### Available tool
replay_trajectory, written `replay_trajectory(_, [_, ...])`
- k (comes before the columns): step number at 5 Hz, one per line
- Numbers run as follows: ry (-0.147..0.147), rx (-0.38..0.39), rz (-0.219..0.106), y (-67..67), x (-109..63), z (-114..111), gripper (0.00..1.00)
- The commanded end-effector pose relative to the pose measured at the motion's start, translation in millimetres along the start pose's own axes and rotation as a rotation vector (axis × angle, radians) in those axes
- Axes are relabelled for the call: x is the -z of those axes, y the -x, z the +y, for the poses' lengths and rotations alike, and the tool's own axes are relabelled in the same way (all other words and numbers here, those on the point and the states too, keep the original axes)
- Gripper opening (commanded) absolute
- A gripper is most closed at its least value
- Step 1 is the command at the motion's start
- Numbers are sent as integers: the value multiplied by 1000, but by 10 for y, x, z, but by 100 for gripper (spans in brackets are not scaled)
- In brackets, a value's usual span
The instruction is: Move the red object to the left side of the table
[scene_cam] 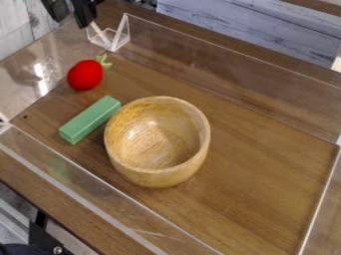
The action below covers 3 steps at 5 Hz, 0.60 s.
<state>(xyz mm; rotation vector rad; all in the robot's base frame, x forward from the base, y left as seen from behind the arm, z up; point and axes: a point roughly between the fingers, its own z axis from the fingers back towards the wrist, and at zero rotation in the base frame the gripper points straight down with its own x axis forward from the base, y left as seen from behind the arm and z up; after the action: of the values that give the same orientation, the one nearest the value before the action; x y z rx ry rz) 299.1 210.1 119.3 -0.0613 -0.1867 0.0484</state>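
Note:
The red object (87, 74), a small round toy fruit with a green leaf, rests on the brown wood-grain table (253, 120) at the far left, near the acrylic wall. Only the dark fingertips of my gripper (71, 17) show at the top left edge of the camera view. They hang above and behind the red object, apart from it. The fingers stand open with nothing between them.
A green rectangular block (88, 119) lies in front of the red object. A round light-wood bowl (158, 139) stands mid-table beside the block. Low clear acrylic walls (80, 184) edge the tabletop, and a small clear acrylic bracket (114, 35) stands at the back left.

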Motion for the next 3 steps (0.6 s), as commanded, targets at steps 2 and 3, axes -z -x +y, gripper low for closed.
replay_trajectory(2, [-12,-2,-23,38,86,36,100])
replay_trajectory(3, [-8,-40,-33,-5,99,43,100])
